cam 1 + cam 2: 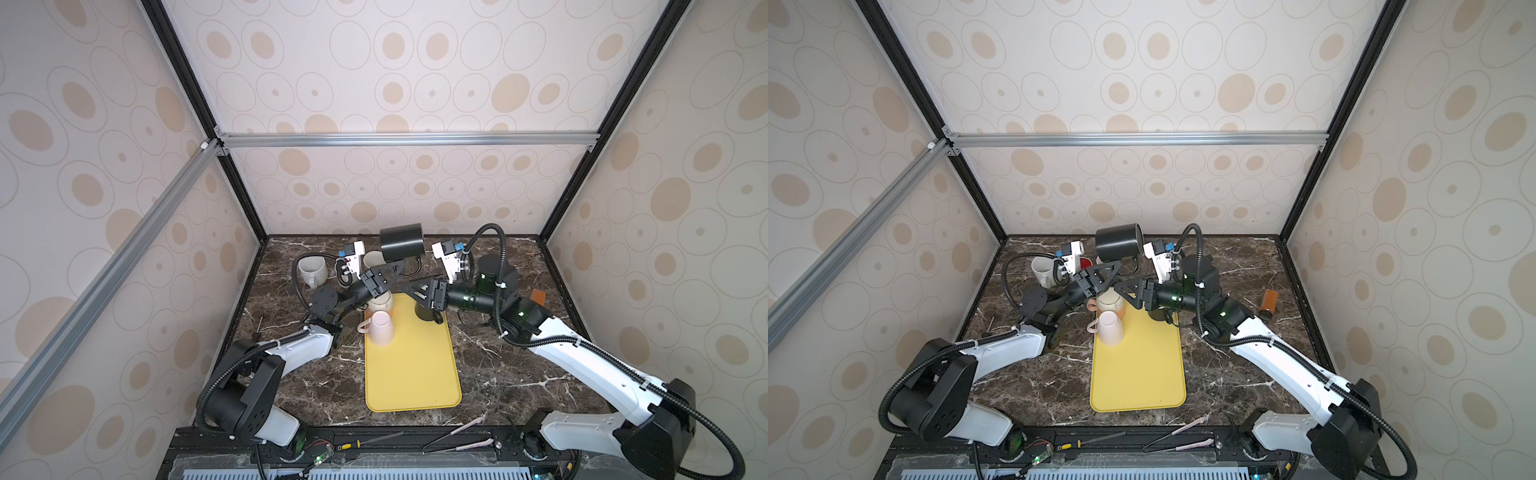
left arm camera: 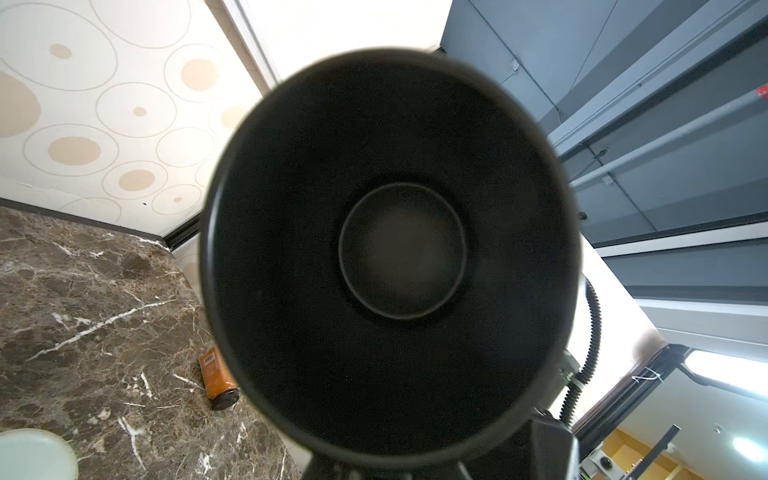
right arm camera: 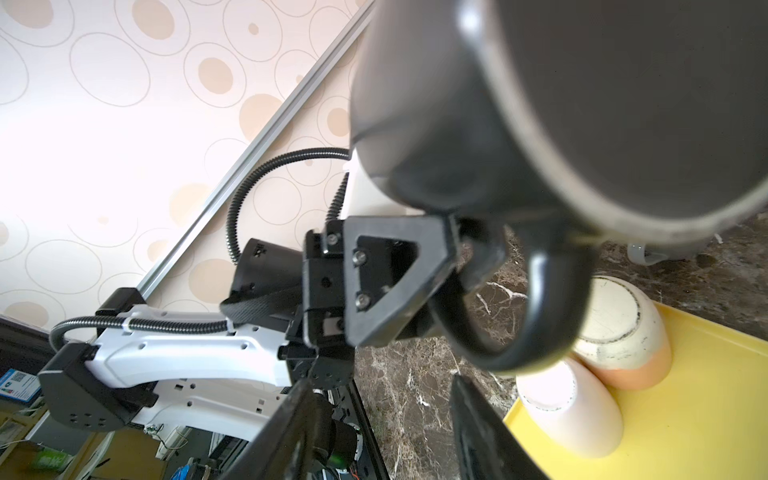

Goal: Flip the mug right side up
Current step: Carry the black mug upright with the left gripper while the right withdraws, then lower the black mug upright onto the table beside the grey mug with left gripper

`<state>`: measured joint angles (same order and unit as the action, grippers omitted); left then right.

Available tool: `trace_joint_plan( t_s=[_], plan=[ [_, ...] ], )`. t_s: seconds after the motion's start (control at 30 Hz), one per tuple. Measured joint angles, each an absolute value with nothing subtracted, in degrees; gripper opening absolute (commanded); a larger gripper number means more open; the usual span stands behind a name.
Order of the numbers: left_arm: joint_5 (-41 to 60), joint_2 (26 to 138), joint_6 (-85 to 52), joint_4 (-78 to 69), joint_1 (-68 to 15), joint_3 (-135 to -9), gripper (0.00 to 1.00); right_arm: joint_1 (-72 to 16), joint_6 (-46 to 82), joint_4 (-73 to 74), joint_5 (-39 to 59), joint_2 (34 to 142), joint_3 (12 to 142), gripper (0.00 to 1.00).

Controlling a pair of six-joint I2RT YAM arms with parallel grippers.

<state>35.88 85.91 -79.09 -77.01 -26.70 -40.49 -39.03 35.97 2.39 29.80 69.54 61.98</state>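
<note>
A black mug (image 1: 401, 242) hangs on its side in the air above the back of the table, also seen in a top view (image 1: 1118, 242). My left gripper (image 1: 394, 271) is shut on the mug's handle (image 3: 540, 316); the right wrist view shows its fingers (image 3: 399, 274) pinching the handle's root. The left wrist view looks straight into the mug's open mouth (image 2: 395, 249), which hides the jaws. The mug's base faces the right wrist camera. My right gripper (image 1: 408, 287) is open just below the handle, with nothing between its fingers (image 3: 478, 432).
A yellow tray (image 1: 411, 374) holds an upside-down pink mug (image 1: 380, 328), an upside-down cream-and-orange mug (image 1: 380, 304) and a dark mug (image 1: 428, 313). A white mug (image 1: 311, 270) stands at the back left. An orange bottle (image 1: 539, 297) lies at the right.
</note>
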Motion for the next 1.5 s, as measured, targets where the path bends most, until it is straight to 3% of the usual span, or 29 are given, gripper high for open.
trace_joint_plan(
  t_s=[0.1, 0.3, 0.53, 0.73, 1.03, 1.5],
  plan=[
    [35.9, 87.3, -77.6, -72.1, -25.9, -43.5, 0.00, -39.0, 34.9, -0.4, 28.1, 66.0, 60.7, 0.55],
    [32.1, 87.5, -63.1, -46.2, -25.6, -57.3, 0.00, -38.5, 33.8, -13.4, 15.4, 59.7, 60.8, 0.56],
    [19.1, 89.9, -45.4, -19.2, -27.5, -72.6, 0.00, -38.1, 31.7, -21.8, 2.4, 57.5, 60.8, 0.56],
    [4.5, 99.9, -33.8, -2.2, -31.7, -86.3, 0.00, -37.5, 30.3, -24.1, -3.2, 56.9, 60.7, 0.56],
    [-6.4, 113.5, -25.8, 12.5, -36.2, -95.8, 0.00, -36.8, 30.0, -24.4, -4.3, 57.2, 58.5, 0.56],
    [-10.1, 117.8, -24.6, 15.2, -34.7, -96.2, 0.00, -35.2, 29.3, -24.0, -2.5, 59.0, 57.5, 0.56]
  ],
)
